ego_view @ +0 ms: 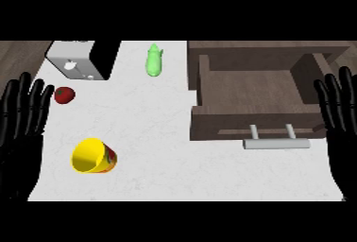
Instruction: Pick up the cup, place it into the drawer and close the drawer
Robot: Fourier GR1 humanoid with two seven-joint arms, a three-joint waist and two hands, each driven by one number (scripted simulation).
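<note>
A yellow cup (93,156) with a red-patterned side stands upright on the white counter (160,123) at the lower left, its mouth facing up. The brown wooden drawer (251,97) stands pulled open at the right, with nothing inside and a grey bar handle (276,143) on its front. My left hand (20,127) rests open at the left edge, fingers up, a short way left of the cup. My right hand (342,123) rests open at the right edge, beside the drawer's right wall.
A red apple (64,94) lies near the left hand's fingertips. At the back of the counter lie a green cucumber-like vegetable (153,60) and, at the back left, a grey toaster (77,59). The counter's front edge is out of view below the cup.
</note>
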